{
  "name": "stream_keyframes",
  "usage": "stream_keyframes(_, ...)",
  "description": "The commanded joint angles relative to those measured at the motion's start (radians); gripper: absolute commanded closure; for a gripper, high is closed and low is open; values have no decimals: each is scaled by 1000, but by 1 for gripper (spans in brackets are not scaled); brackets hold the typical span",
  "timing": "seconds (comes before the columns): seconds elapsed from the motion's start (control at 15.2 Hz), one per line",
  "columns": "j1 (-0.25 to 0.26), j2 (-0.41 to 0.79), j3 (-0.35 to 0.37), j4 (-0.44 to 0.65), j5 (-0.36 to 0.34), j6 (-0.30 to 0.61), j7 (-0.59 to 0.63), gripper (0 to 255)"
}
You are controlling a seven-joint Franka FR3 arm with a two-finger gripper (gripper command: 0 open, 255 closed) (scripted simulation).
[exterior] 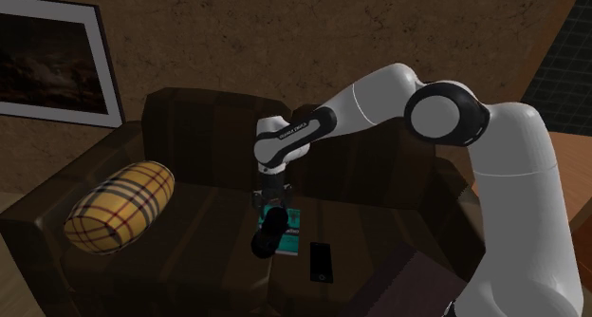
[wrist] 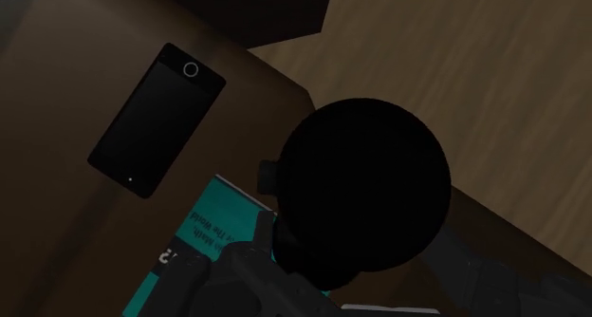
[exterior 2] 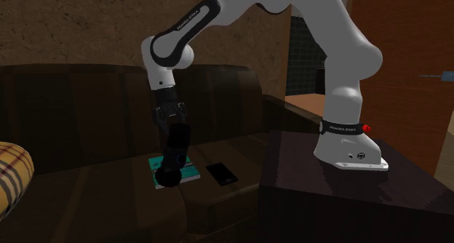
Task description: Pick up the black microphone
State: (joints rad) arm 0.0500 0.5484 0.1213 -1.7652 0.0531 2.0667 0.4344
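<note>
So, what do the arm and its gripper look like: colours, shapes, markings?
The arm has rounded white links with dark joints. Dark lettering runs along one link; a black band with a red dot circles its foot. The gripper is all black.

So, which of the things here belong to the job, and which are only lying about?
For the job: black microphone with a round head, clasped in the black two-finger claw.
Lying about: flat teal book; slim black phone; yellow plaid roll cushion; dark brown sofa; framed dark picture on the wall.
</note>
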Motion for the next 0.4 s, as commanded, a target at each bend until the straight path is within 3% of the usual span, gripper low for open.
stream_keyframes(0.0,-2,-18,0,5,1,-22,-1,255)
stream_keyframes(0.33,-4,-43,2,11,3,-54,1,255)
